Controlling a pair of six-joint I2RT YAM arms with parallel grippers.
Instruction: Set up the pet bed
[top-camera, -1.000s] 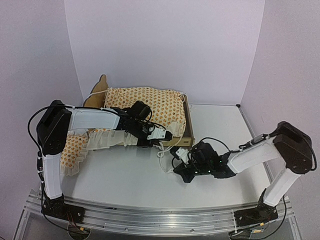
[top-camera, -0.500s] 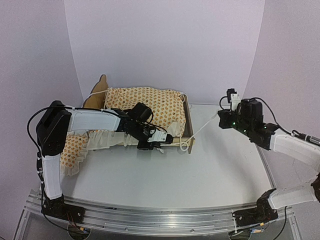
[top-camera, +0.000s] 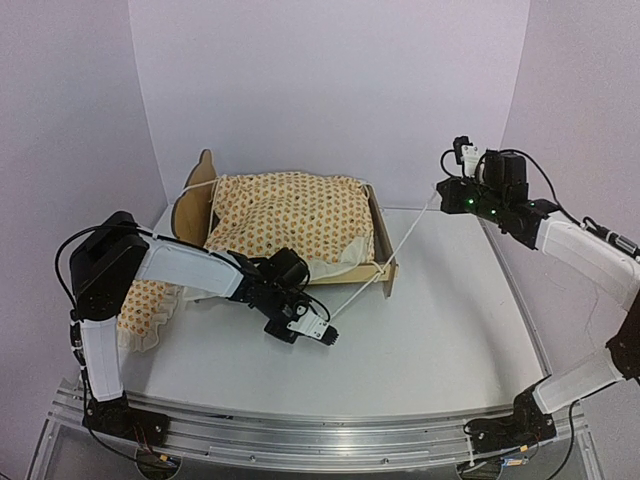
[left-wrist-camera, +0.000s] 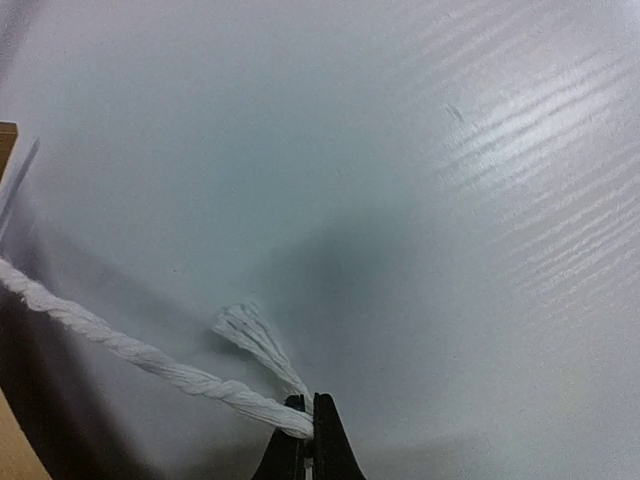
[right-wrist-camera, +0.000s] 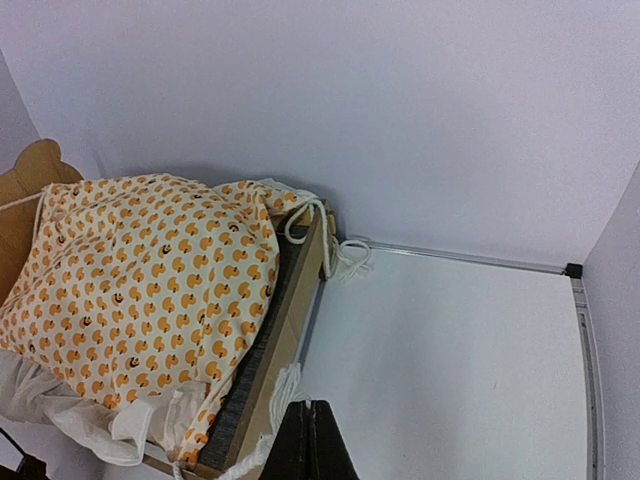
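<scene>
Since the earlier view the left gripper (top-camera: 328, 338) has drawn away from the pet bed (top-camera: 380, 240) toward 6 o'clock, and the right gripper (top-camera: 443, 192) has risen further toward 1 o'clock. Both pairs of jaws are clamped tight on the white cord (left-wrist-camera: 150, 355). The left holds its frayed end low over the table (top-camera: 430, 320); the right holds a taut run from the bed's foot corner. The bed sits at 10 o'clock on the table, with the orange-print bedding (top-camera: 290, 215) heaped inside.

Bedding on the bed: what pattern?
Bedding is cream with small orange prints; right wrist view.
</scene>
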